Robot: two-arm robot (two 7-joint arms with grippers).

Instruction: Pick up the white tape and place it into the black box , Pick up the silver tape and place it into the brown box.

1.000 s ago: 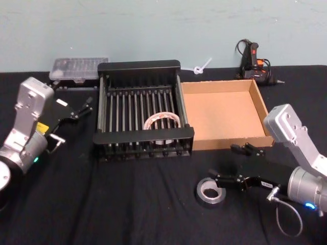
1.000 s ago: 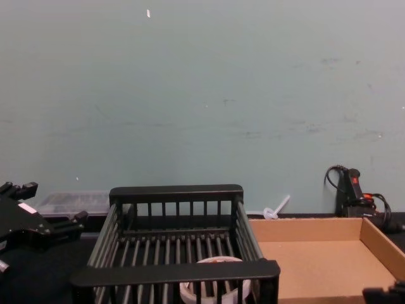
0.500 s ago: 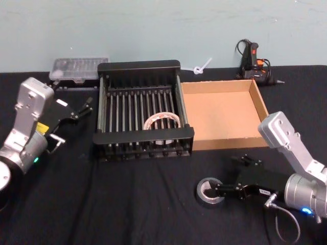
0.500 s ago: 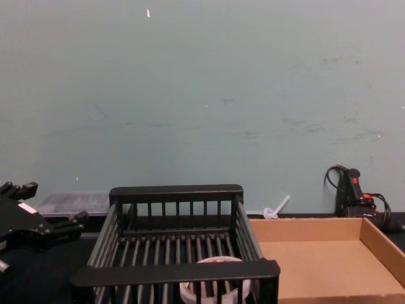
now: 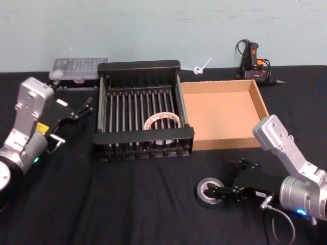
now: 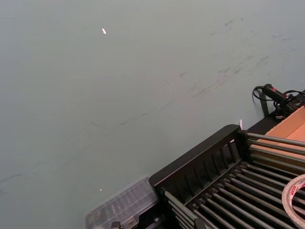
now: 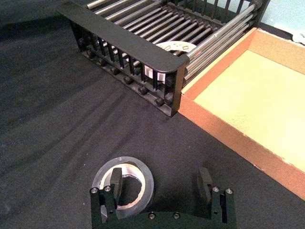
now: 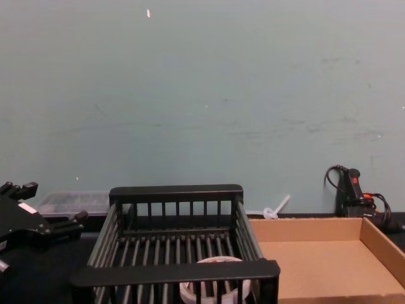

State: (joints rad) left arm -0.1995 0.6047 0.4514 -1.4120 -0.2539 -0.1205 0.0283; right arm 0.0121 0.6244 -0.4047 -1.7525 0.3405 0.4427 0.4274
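Silver tape [image 7: 123, 183] lies flat, stiff and light; my right gripper [image 7: 157, 187] holds its jaws spread, one inside the core, ready to pinch the wall.

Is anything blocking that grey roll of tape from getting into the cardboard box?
Nothing visible. The silver tape lies on bare black cloth, with the right gripper open at it, and the brown box beyond has only its low front wall to clear.

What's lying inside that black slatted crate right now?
The black slatted plastic crate holds one thing: a white ring-shaped roll of tape, lying flat near the front wall. The front rim hides the roll's near edge. The floor bars look bare elsewhere.
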